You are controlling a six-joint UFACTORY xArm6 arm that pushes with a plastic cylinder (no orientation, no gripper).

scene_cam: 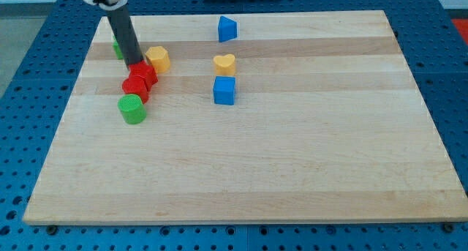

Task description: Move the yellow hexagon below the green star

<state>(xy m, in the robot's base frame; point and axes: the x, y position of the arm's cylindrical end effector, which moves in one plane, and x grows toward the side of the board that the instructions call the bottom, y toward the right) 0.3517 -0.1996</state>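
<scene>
Camera view: my tip (135, 65), no hand fitted, sits just left of the yellow hexagon (157, 58) near the counter's (292, 156) upper left; the rod mostly hides a green block (117, 48), shape unclear.

Hexagon (157, 58) right of my tip (136, 64) — touching.

Blocks: two red (139, 80), two green (132, 108), two yellow (157, 58), two blue (224, 91).

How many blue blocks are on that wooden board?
2. One blue block sits near the view's top edge; a blue cube lies below the yellow heart. None seem hidden.
</scene>
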